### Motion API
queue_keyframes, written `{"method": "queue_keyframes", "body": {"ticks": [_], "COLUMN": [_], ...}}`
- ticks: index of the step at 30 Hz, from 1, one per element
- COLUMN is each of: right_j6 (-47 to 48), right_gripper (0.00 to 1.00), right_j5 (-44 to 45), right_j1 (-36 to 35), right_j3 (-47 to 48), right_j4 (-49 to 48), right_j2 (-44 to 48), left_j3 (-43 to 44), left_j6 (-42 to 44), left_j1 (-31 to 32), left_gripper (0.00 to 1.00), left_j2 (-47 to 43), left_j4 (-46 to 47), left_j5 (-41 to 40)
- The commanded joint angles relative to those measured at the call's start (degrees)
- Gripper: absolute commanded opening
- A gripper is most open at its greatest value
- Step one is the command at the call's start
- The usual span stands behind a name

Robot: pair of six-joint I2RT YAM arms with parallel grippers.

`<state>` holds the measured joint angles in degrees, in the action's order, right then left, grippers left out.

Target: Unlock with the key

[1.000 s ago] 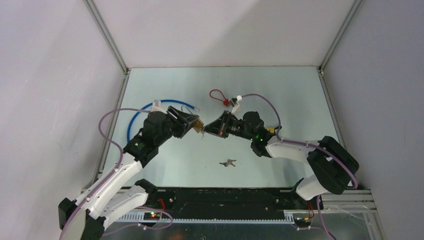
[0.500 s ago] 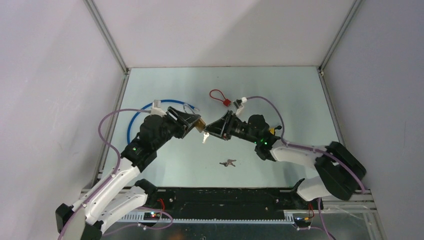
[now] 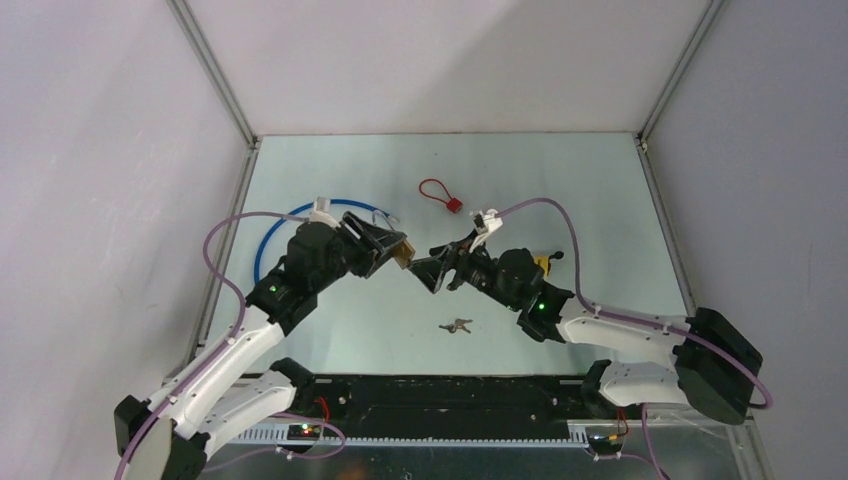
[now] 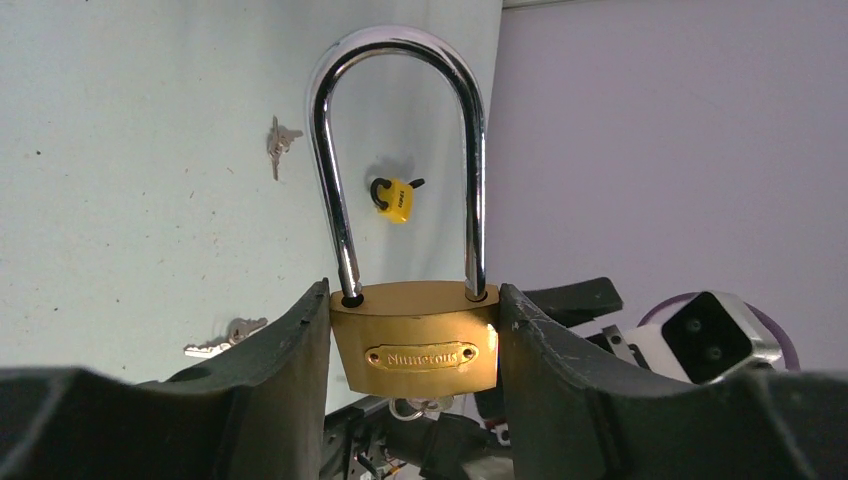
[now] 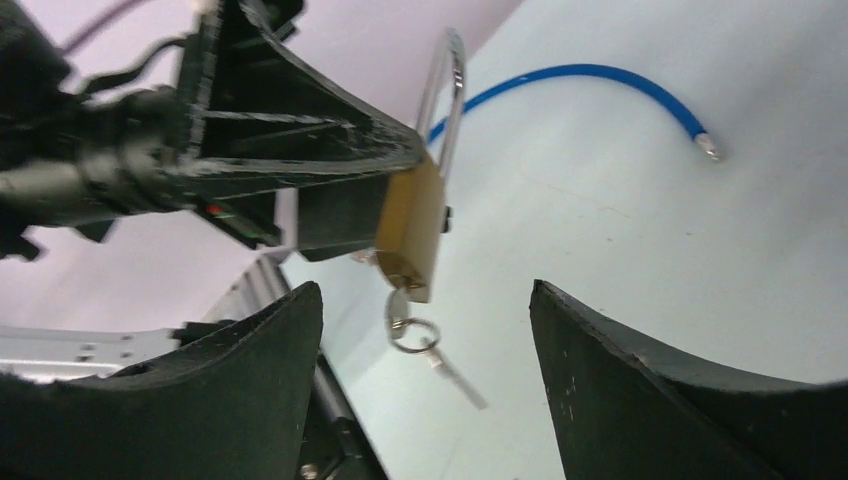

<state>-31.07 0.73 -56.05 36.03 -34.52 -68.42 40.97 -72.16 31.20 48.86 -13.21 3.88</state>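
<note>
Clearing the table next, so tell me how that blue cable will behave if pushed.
The blue cable lies in an open arc, so it probably flexes rather than shifting whole. Thin, with a free metal tip, it is likely light; the end may swing.

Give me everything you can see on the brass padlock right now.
The brass padlock has a gold-coloured metal body with an oval embossed nameplate and a tall, shiny steel shackle; both legs sit in the body, so it looks locked. It is held off the table, clamped at its sides by the left gripper. In the right wrist view a key is in the bottom keyhole, a ring with another key dangling below. The right gripper is open and not touching it.
</note>
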Motion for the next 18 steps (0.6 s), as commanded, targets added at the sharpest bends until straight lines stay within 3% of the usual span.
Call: {"method": "queue_keyframes", "body": {"ticks": [1, 13, 15, 16, 18], "right_j6": [7.97, 9.71, 9.14, 8.51, 7.5], "right_gripper": [0.78, 0.71, 0.56, 0.38, 0.18], "right_j5": [6.01, 7.78, 8.08, 8.48, 8.71], "right_j1": [-1.75, -4.37, -4.39, -4.4, -4.38], "right_j3": [3.59, 10.17, 10.71, 10.85, 10.83], "right_j4": [-1.63, -3.01, -2.41, -2.18, -1.33], "right_j2": [-4.06, -12.05, -12.6, -12.65, -12.45], "left_j3": [3.6, 2.72, 2.92, 2.95, 3.26], "left_j6": [0.42, 1.99, 2.87, 3.24, 5.27], "left_j1": [-0.3, -0.23, -0.25, -0.26, -0.37], "left_gripper": [0.0, 0.0, 0.0, 0.0, 0.07], "left_j2": [-0.92, -1.6, -1.56, -1.62, -1.89], "left_j4": [4.0, 3.95, 3.97, 3.96, 3.9], "left_j5": [1.65, 2.64, 3.23, 3.41, 3.94]}}
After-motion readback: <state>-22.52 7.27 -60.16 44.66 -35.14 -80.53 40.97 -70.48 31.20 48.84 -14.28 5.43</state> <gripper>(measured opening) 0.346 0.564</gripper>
